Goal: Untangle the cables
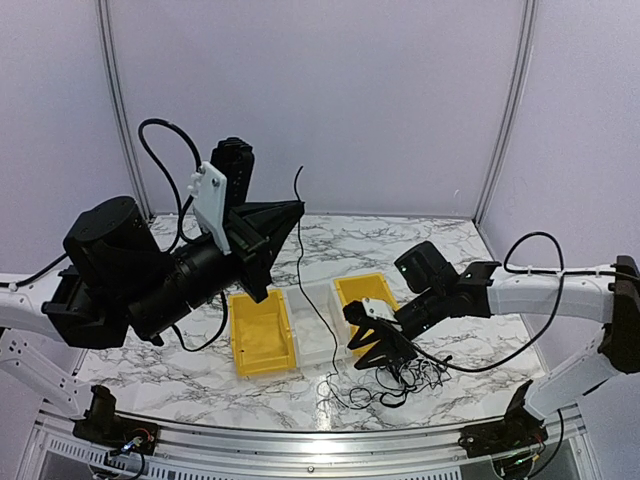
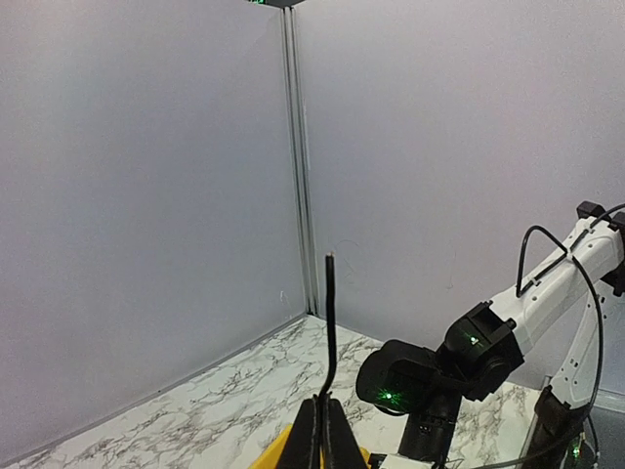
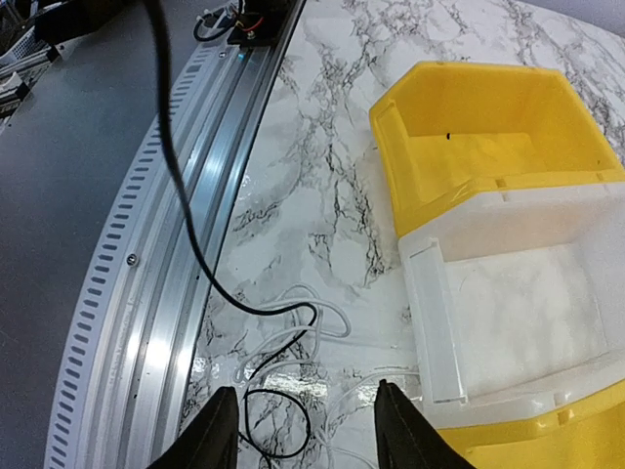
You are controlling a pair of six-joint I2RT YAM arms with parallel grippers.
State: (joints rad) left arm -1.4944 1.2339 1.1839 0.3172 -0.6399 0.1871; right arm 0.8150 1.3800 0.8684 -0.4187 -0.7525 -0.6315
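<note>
- Left gripper is hovering high above the marble table, jaws pressed together on one black cable.
- Left wrist view: a short end of that cable is standing straight up above the closed fingers.
- The long run of the cable is hanging down in front of the clear bin and reaching the table near the front edge.
- There it is curling toward the loose heap.
- Right gripper is sitting low over the table, just right of the clear bin, jaws standing apart and not clamped on anything.
- The remaining cables are lying in a tangle on the marble, just beside the right gripper on its near right side.
- Right wrist view: black loops and a pale cable are lying on the table ahead of and between the open fingers, close to the metal rail.
- Left yellow bin and right yellow bin are flanking the clear bin, all three sitting side by side.
</note>
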